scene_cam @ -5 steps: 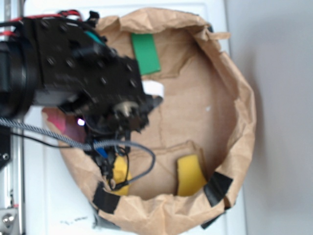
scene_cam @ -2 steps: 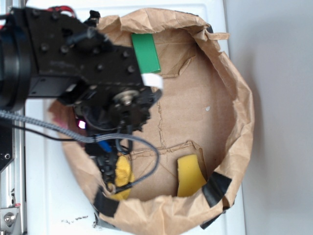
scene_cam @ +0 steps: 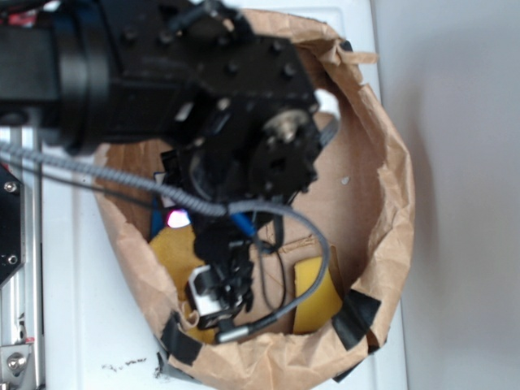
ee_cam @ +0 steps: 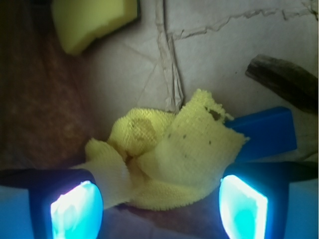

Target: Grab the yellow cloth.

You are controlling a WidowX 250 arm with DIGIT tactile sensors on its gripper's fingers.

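1. Yellow cloth (ee_cam: 172, 159) lies crumpled on the brown paper lining (ee_cam: 229, 45) of the paper-walled bin, directly between the two fingers of the end effector (ee_cam: 159, 204) in the wrist view.
2. End effector: jaws spread, one lit pad (ee_cam: 76, 209) at the lower left and the other pad (ee_cam: 242, 206) at the lower right of the wrist view. Cloth fills the gap; its left lobe looks to be touching or just beside the left pad, while its right edge is close to the right pad, contact not clear. No pinch yet, as far as I can judge.
3. Key relation: the cloth sits on the closing line of the fingers, not off to one side. Its longer spread runs roughly across from pad to pad, with a raised flap angling up and to the right, away from the fingers. Bulk is slightly left of centre.
4. Neighbours: a blue block (ee_cam: 266, 132) lies just behind the cloth on the right, partly tucked under the flap, near the right finger. A mustard sponge (ee_cam: 92, 20) is well apart at the upper left.
5. Exterior view: arm body hides most of the bin; end effector (scene_cam: 219, 292) is low near the bin's front wall, with a patch of yellow (scene_cam: 175, 252) showing beside it. Second yellow piece (scene_cam: 313, 296) to its right is the sponge, by my reading.
6. Judgement: closing straight in should gather the cloth. Risk: right finger catching the blue block along with the flap.
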